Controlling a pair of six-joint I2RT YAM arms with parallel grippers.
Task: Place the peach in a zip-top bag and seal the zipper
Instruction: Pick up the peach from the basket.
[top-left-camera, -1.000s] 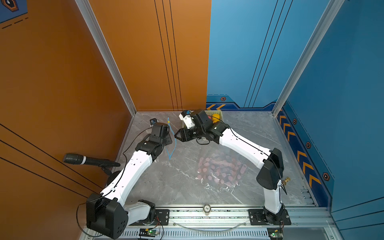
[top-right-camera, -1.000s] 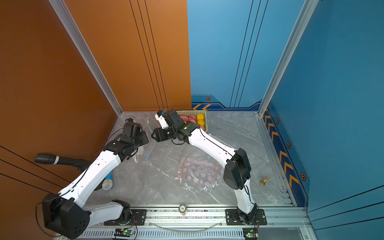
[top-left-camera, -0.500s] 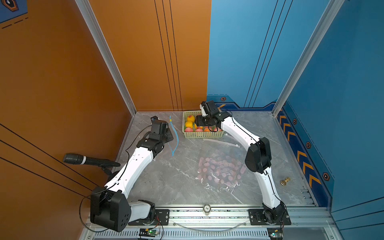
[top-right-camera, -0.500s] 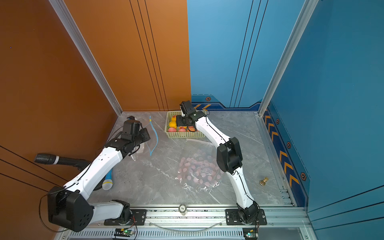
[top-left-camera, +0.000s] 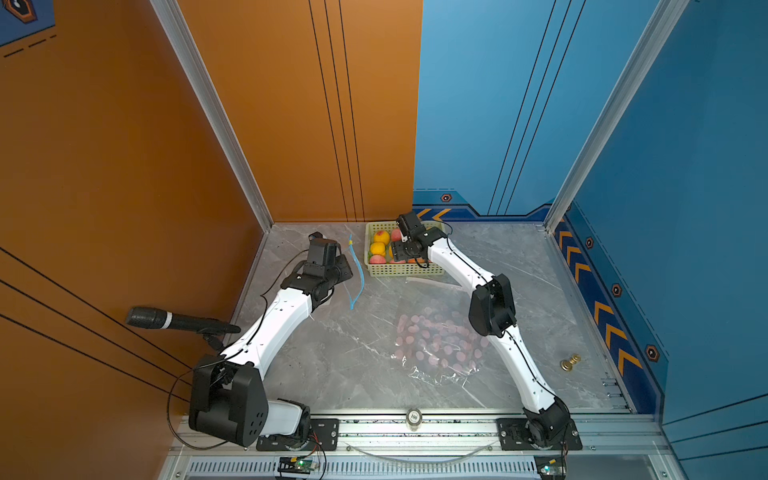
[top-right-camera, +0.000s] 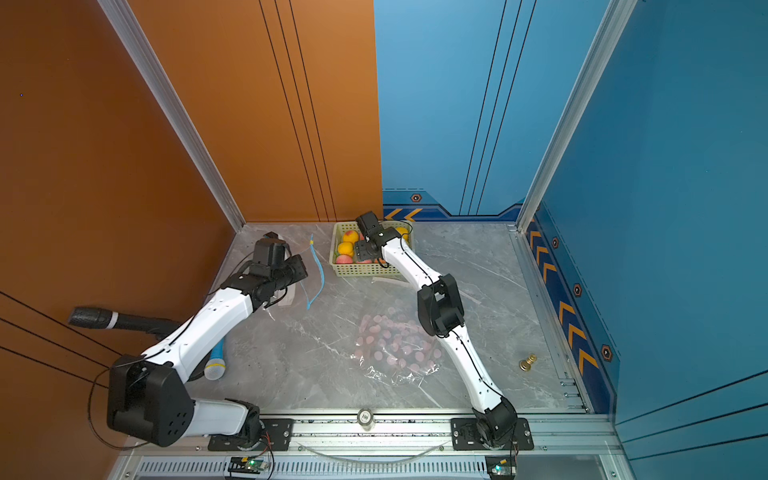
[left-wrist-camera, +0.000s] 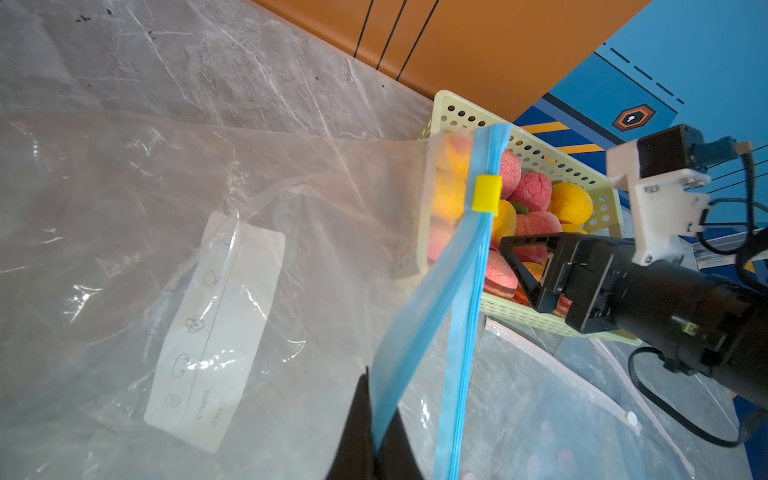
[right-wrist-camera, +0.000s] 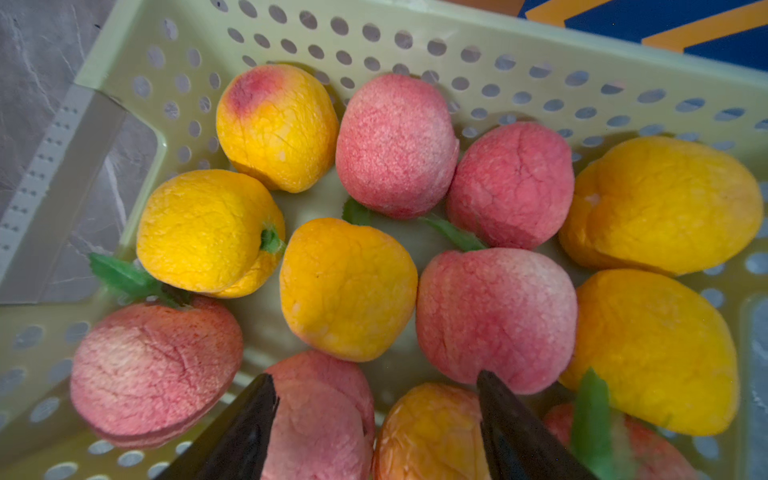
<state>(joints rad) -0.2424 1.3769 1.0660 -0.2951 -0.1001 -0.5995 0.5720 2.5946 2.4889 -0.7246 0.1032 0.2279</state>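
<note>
Swung to the basket (top-left-camera: 405, 272), upper centre, my right pincer (right-wrist-camera: 374, 382) gapes over a soft-looking, probably light peach (right-wrist-camera: 320, 419): pinch its flanks. Left pincer (left-wrist-camera: 380, 440) clamps the bag (left-wrist-camera: 208, 249).

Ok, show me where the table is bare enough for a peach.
Bare marble lies between the left arm and the dotted bag, and between the right arm and the brass knob. Crowded: the far edge, with basket and held zip-top bag.

White links (top-left-camera: 286, 307), black joints (top-left-camera: 492, 305) (black cables)
</note>
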